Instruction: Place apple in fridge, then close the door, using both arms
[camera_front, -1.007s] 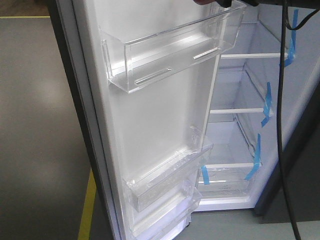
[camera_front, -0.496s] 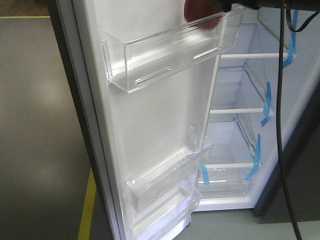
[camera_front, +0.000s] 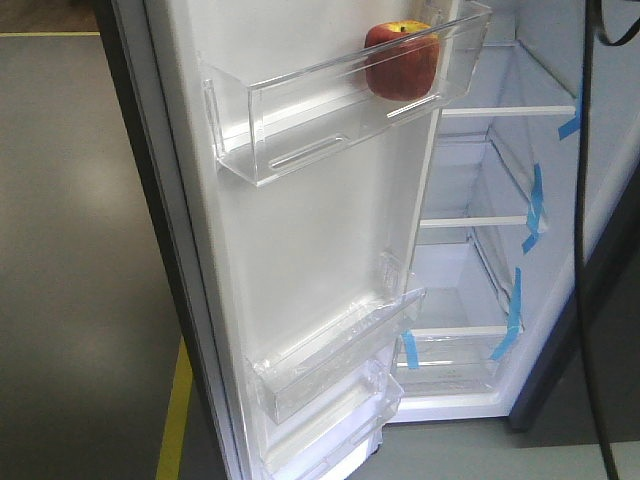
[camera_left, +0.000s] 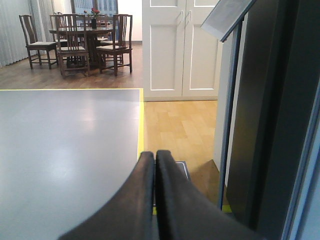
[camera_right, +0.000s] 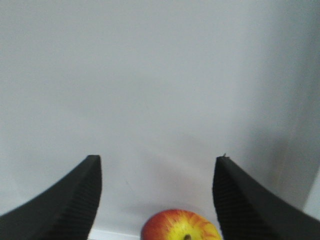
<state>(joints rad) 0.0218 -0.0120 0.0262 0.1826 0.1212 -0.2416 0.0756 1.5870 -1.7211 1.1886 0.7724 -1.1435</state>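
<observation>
The right pincer (camera_right: 157, 160) is released, its black fingers spread wide and clear of the round red, yellow-patched apple (camera_front: 402, 60), which sits in the top clear plastic bin (camera_front: 290, 120) of the tall white-lined door (camera_front: 320, 240), at the bin's end nearest the fridge (camera_front: 480, 270), while the left pincer (camera_left: 154, 156) is clenched on nothing.

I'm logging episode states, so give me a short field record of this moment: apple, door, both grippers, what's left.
apple: resting in the top clear bin of the door, no gripper touching it
door: open, white inner side showing
left gripper: shut, empty, pointing across the room
right gripper: open, clear of the apple
left to do: close the door
</observation>
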